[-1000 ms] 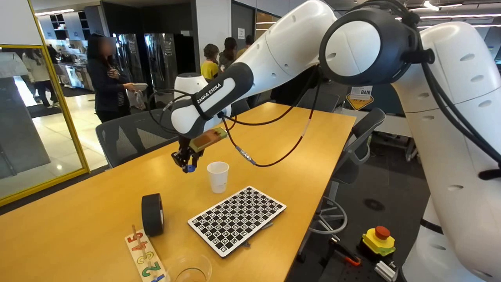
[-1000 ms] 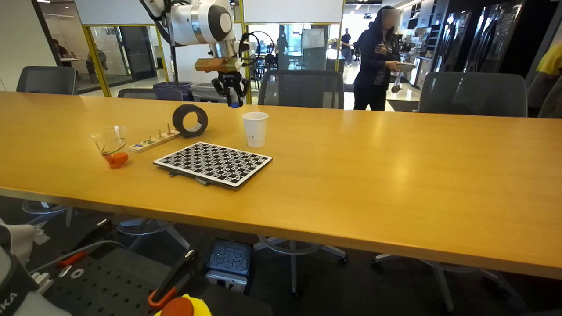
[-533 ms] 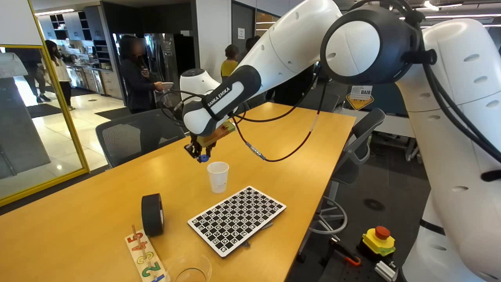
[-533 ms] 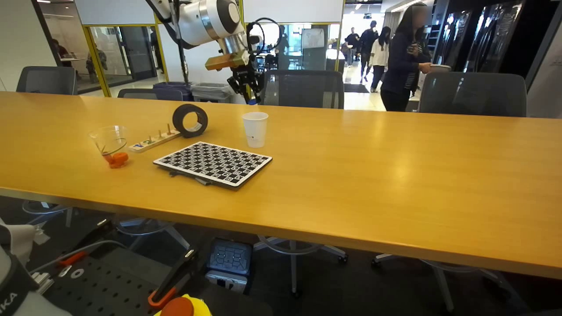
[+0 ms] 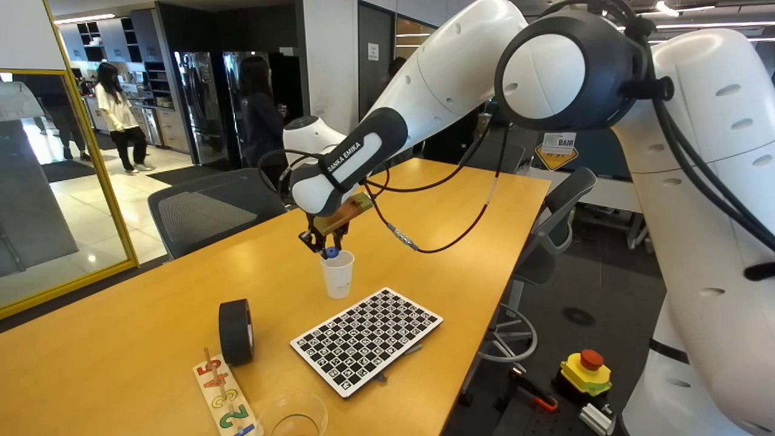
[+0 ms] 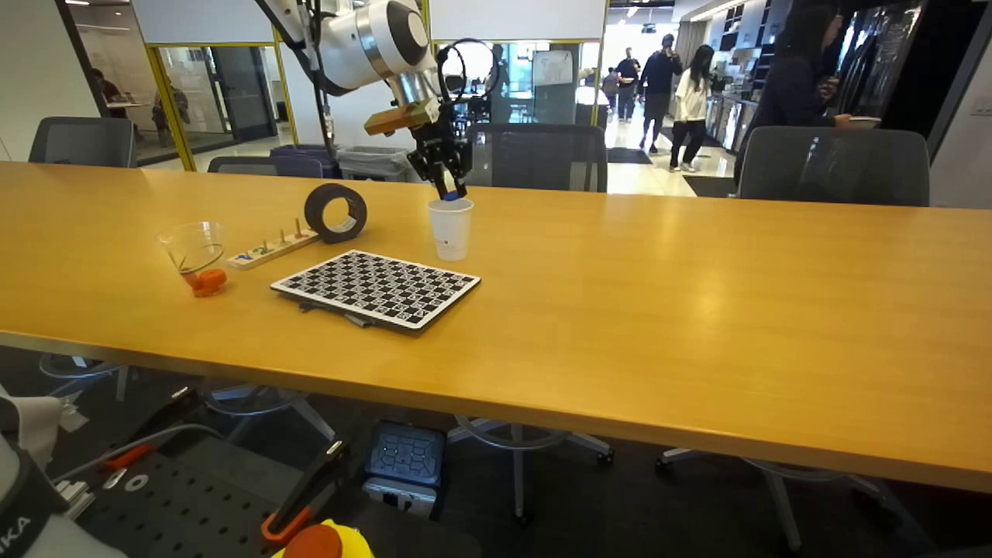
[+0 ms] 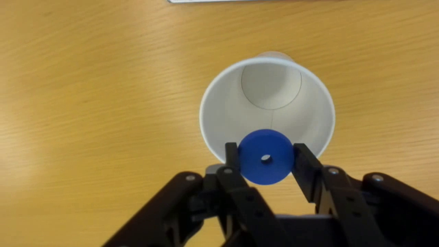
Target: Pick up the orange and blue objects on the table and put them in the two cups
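My gripper (image 7: 263, 156) is shut on the blue piece (image 7: 265, 142), a small disc with a centre hole. In both exterior views the gripper (image 5: 329, 251) (image 6: 451, 194) is tilted and holds the disc at the mouth of the white cup (image 5: 338, 280) (image 6: 450, 234). In the wrist view the disc overlaps the near rim of the white cup (image 7: 223, 113), whose visible inside is bare. The clear cup (image 6: 188, 239) stands on the table (image 6: 697, 333). Orange pieces (image 6: 208, 283) show at its bottom; whether all are inside I cannot tell.
A checkered board (image 5: 366, 339) lies in front of the white cup. A black roll (image 5: 235, 332) stands on edge beside a wooden number board with pegs (image 5: 225, 396). Chairs (image 6: 535, 155) line the table's far edge. A cable loop (image 5: 436, 236) hangs from the arm.
My gripper has moved across to the white cup with the blue piece, and is now at the cup's mouth. The cups and the orange pieces have not moved. People in the background have shifted.
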You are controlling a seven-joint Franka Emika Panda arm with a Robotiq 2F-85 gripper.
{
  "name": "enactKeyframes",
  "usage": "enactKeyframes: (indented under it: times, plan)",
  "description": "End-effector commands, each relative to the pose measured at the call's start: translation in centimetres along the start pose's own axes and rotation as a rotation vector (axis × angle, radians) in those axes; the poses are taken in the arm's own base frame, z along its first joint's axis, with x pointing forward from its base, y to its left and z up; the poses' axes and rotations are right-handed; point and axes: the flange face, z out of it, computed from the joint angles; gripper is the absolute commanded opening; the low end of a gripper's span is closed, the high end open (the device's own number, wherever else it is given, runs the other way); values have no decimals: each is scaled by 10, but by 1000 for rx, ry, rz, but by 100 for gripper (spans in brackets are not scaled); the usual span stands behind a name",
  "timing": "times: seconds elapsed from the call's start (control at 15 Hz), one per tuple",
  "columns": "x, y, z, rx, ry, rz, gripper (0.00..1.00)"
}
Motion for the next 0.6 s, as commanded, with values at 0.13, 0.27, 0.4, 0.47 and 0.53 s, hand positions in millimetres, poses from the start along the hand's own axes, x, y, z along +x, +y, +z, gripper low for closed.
enactKeyframes:
  times: [0.13,0.27,0.4,0.47,0.53]
  plan:
    - [-11,5,-5,-18,-40,17,30]
    - [-11,6,-4,-7,-46,4,69]
    - [-14,8,-5,0,-37,-22,82]
    - [-18,9,-7,2,-31,-40,89]
    - [-21,11,-10,2,-29,-57,98]
